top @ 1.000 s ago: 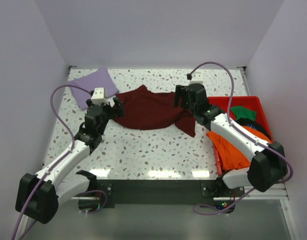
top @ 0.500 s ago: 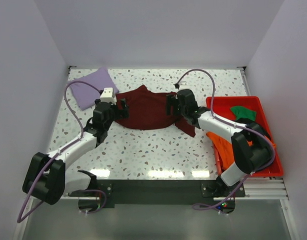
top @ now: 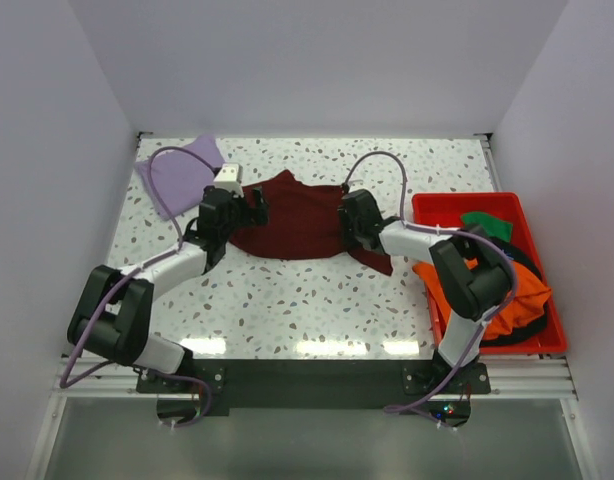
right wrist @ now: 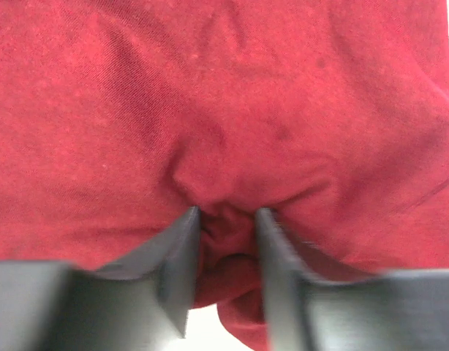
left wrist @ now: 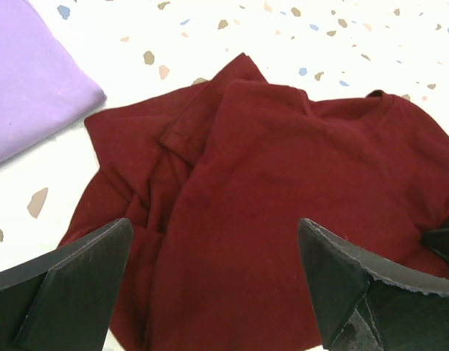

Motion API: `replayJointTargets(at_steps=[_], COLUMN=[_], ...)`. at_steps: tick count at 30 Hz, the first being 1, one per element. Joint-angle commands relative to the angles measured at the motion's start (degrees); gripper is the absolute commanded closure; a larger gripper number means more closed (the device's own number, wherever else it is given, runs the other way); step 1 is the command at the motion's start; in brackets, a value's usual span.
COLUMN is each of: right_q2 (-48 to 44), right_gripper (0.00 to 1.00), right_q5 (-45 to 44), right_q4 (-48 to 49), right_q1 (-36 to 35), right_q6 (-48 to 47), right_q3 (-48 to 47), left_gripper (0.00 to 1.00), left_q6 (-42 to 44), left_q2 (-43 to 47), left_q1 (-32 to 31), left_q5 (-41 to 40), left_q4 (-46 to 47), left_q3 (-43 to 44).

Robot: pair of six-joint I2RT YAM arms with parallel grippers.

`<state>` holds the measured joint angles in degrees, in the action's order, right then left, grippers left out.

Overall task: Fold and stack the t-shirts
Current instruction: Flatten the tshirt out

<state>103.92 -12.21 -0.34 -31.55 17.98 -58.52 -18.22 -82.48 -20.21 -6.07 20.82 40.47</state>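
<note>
White speckled tabletop point(top: 287, 300) has the dark red shirt point(top: 302, 220) lying crumpled near its far edge; the right hand point(top: 349, 222) pinches a bump of its cloth, and the left hand point(top: 249, 208) hangs wide open over the other side, probably to pull it flat.

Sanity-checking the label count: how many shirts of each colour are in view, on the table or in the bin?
maroon shirt: 1
lavender shirt: 1
green shirt: 1
orange shirt: 1
black shirt: 1
Total: 5
</note>
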Motion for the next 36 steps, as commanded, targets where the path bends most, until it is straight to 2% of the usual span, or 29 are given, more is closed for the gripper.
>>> replayJointTargets(at_steps=[1, 2, 3, 5, 11, 16, 17, 18, 19, 20, 24, 28, 31, 36], right_q2=[-1.3, -1.6, -2.0, -3.6, -9.3, -14.2, -15.3, -15.5, -15.6, -15.5, -13.2, -6.2, -1.3, 11.3], right_gripper=[0.71, 0.79, 0.92, 1.0, 1.0, 1.0, 0.99, 0.94, 0.87, 0.71, 0.49, 0.39, 0.36, 0.35], right_q5=[2.7, 4.2, 4.8, 5.7, 7.2, 5.2, 4.4, 3.6, 3.2, 3.2, 6.7, 9.4, 8.5, 8.3], right_q4=[0.8, 0.8, 0.8, 0.8, -0.4, -2.8, -3.1, -3.6, -4.0, -4.4, -5.0, -4.0, -3.4, -6.9], right_q1=[-0.2, -0.2, -0.4, -0.7, -3.2, -4.4, -4.5, -4.4, -4.4, -4.4, -4.4, -4.4, -4.4, -4.4], right_q6=[0.5, 0.7, 0.8, 1.4, 2.0, 3.7, 4.1, 4.2, 4.1, 3.6, 2.9, 1.3, 0.7, 0.4], right_q3=[0.5, 1.0, 1.7, 3.8, 9.7, 13.3, 13.1, 11.9, 10.8, 9.4, 0.5, -11.7, -19.9, -32.3], left_gripper=[0.0, 0.0, 0.0, 0.0, 0.02, 0.06, 0.06, 0.09, 0.1, 0.11, 0.15, 0.14, 0.14, 0.13], left_q6=[1.1, 1.2, 1.2, 1.1, -0.2, -0.5, -0.9, -0.9, -1.1, -1.4, -1.6, -1.6, -1.7, -4.9], left_q2=[-2.9, -3.6, -4.5, -7.0, -11.8, -14.5, -14.9, -15.0, -15.3, -15.4, -15.1, -9.6, -5.3, -1.4], left_q1=[1.0, 1.3, 1.4, 2.0, 3.2, 3.2, 3.2, 3.2, 3.2, 3.2, 3.1, 3.2, 3.7, 7.3], left_q5=[1.1, 1.4, 1.5, 1.9, 5.8, 8.7, 9.7, 10.2, 10.8, 11.7, 12.5, 9.9, 9.0, 12.7], left_q4=[4.5, 4.8, 5.2, 5.5, 8.4, 9.4, 9.8, 10.3, 10.6, 10.9, 11.7, 12.0, 10.7, 11.2], left_q3=[3.7, 4.0, 4.4, 5.5, 7.0, 7.4, 7.3, 7.2, 6.7, 6.5, 4.3, 0.2, -0.8, -2.9])
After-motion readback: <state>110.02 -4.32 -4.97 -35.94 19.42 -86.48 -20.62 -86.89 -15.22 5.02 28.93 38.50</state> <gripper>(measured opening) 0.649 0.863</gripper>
